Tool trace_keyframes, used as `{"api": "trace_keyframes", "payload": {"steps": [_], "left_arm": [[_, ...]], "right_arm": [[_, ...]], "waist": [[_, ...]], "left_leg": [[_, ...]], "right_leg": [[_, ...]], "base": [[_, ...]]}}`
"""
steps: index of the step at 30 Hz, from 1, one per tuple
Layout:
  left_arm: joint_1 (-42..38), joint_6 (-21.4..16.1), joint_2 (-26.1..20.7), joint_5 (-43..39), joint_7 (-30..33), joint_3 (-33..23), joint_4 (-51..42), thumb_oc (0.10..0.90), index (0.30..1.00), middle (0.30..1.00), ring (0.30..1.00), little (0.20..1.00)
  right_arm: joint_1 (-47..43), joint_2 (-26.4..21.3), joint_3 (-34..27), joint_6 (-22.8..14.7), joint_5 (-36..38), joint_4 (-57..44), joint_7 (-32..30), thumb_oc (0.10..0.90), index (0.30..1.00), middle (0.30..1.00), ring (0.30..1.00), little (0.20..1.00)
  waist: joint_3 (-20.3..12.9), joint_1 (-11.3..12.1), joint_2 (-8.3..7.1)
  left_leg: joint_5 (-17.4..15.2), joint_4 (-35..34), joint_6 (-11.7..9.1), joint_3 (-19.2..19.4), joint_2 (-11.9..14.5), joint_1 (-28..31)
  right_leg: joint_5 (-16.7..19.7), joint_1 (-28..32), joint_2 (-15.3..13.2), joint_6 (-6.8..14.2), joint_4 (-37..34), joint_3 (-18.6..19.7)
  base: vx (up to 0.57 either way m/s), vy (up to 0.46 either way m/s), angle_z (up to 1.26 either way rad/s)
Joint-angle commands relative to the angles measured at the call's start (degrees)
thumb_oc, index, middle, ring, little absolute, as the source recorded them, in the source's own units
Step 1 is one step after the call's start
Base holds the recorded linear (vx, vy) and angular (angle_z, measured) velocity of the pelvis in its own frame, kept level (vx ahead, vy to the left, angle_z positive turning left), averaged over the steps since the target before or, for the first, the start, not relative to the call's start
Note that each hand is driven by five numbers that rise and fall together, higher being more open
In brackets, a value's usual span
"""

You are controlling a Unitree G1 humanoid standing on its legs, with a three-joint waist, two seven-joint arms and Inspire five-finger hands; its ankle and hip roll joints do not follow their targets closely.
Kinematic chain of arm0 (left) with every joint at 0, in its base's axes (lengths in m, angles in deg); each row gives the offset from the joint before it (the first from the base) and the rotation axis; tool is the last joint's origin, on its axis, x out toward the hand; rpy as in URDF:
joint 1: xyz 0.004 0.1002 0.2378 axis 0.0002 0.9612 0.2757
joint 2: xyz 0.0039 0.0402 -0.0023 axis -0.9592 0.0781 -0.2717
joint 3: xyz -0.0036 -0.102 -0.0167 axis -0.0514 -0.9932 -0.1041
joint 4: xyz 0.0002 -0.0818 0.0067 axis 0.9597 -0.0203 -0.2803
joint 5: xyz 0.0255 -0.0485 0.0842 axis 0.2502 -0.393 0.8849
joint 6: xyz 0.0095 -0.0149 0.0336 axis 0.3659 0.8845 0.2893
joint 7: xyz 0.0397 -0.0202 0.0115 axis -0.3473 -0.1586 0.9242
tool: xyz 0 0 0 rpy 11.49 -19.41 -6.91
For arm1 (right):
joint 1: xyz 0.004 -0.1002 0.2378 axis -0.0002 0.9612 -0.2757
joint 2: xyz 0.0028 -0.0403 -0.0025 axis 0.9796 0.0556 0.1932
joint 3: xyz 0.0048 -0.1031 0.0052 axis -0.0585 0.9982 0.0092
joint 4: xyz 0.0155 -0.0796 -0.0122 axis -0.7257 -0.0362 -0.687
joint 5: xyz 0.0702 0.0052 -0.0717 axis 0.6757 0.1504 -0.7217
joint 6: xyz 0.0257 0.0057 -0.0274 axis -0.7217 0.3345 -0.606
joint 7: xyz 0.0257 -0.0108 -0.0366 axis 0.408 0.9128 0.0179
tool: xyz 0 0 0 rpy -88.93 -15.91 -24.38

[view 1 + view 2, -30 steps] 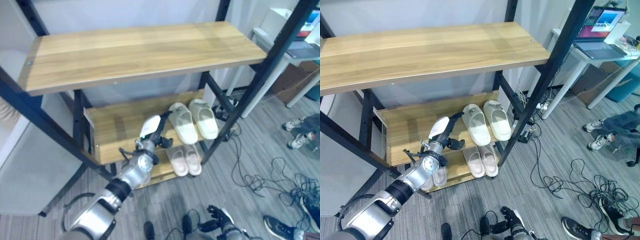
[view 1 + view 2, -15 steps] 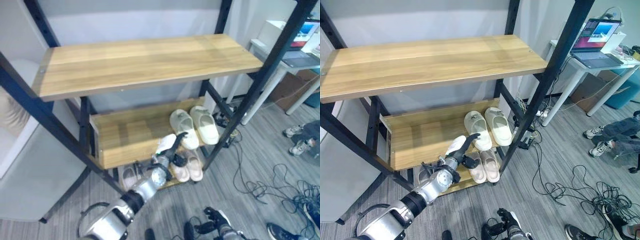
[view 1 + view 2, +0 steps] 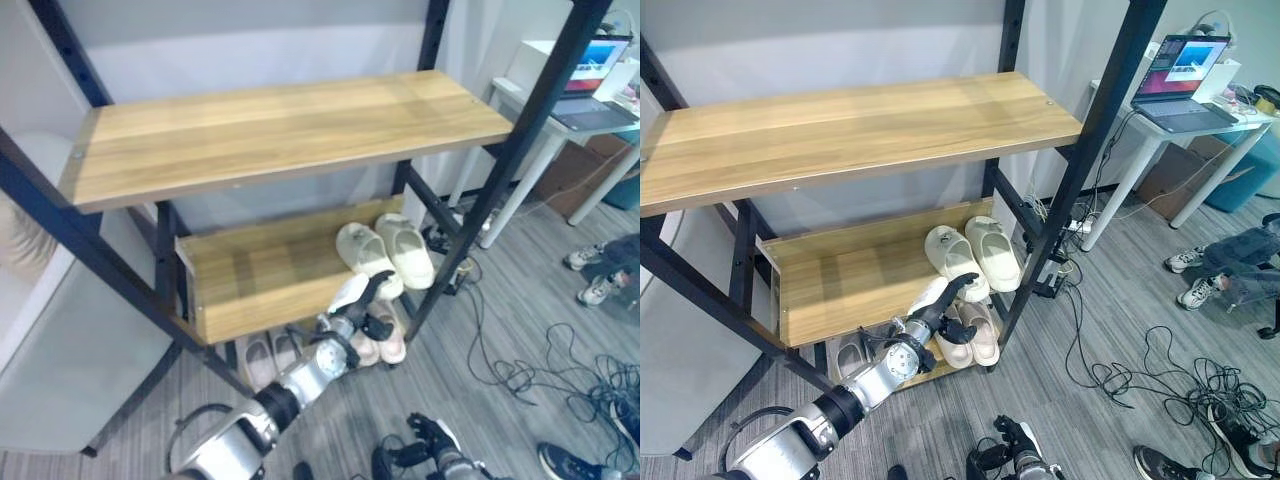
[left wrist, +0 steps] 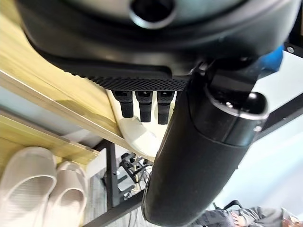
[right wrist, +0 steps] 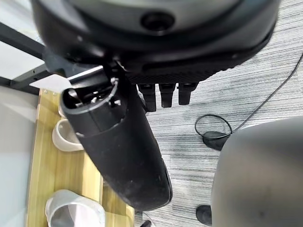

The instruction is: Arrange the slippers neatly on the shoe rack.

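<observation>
A pair of cream slippers [image 3: 971,258] lies side by side at the right end of the shoe rack's middle shelf [image 3: 840,285]. A pink pair [image 3: 976,336] sits below it on the bottom shelf, and another pale pair [image 3: 851,352] lies further left there. My left hand [image 3: 939,308] hovers in front of the pink pair, just under the cream slippers' front edge, open and holding nothing. In the left wrist view a cream slipper [image 4: 136,135] shows past the fingers and the pink pair [image 4: 41,188] lies lower. My right hand [image 3: 436,447] hangs low over the floor, open and idle.
The wide top shelf [image 3: 280,125] overhangs the work. Black slanted uprights [image 3: 1080,160] frame the rack's right side. A white table with a laptop [image 3: 1185,75] stands at the right. Loose cables [image 3: 1160,370] cover the floor there, near a person's legs and shoes [image 3: 1225,265].
The camera has shifted. My left hand has moved back and to the right, from over the middle shelf beside the cream slippers to the front of the pink pair below.
</observation>
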Motion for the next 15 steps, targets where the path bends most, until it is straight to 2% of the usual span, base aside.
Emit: {"api": "trace_keyframes", "payload": {"steps": [1,4,12,13,15], "left_arm": [[-14.42,-7.05,5.7,-0.31,2.05,-1.66,-0.17,0.8,0.9,0.9,0.9,0.9],[-14.76,-6.97,4.45,-0.4,1.78,-2.1,-1.45,0.8,0.9,0.9,0.9,0.9],[-11.17,-8.58,-6.28,1.27,-2.33,-4.29,-18.97,0.8,0.9,0.9,0.9,0.9],[-11.17,-8.58,-6.28,1.27,-2.33,-4.29,-18.97,0.8,0.9,0.9,0.9,0.9],[-3.85,-10.03,-9.91,-4.86,-6.0,-6.5,-26.66,0.8,0.9,0.9,0.9,0.9]], "right_arm": [[1.14,-3.27,1.64,-1.97,0.87,1.87,-0.6,0.8,0.9,0.9,0.9,0.9],[1.25,-3.38,1.29,-2.03,0.93,1.74,-0.52,0.8,0.9,0.9,0.9,0.9],[1.88,-1.91,-0.67,-1.35,-0.26,1.68,-0.38,0.8,0.9,0.9,0.9,0.9],[1.88,-1.91,-0.67,-1.35,-0.26,1.68,-0.38,0.8,0.9,0.9,0.9,0.9],[2.31,-0.91,-1.55,-0.92,-0.56,1.96,-0.41,0.8,0.9,0.9,0.9,0.9]], "waist": [[-0.64,0.22,3.2],[-0.87,0.3,3.31],[-2.37,2.62,4.11],[-2.37,2.62,4.11],[-2.89,3.75,4.13]], "left_leg": [[-6.14,-0.35,-1.55,-5.61,0.59,1.59],[-6.12,-0.35,-1.65,-5.78,0.62,1.72],[-6.54,-0.35,-1.72,-6.91,0.4,3.15],[-6.54,-0.35,-1.72,-6.91,0.4,3.15],[-6.53,-0.35,-1.69,-7.39,0.38,3.69]], "right_leg": [[-6.38,1.21,0.97,2.57,2.13,-3.67],[-6.52,1.43,0.99,2.55,2.21,-3.76],[-7.38,3.33,0.75,2.78,2.65,-5.21],[-7.38,3.33,0.75,2.78,2.65,-5.21],[-7.84,4.31,0.69,2.69,2.92,-6.09]], "base": [[0.02,-0.016,-0.04],[0.0,0.0,0.0],[0.0,0.005,0.03],[-0.02,-0.002,0.05],[-0.05,0.002,0.13]]}}
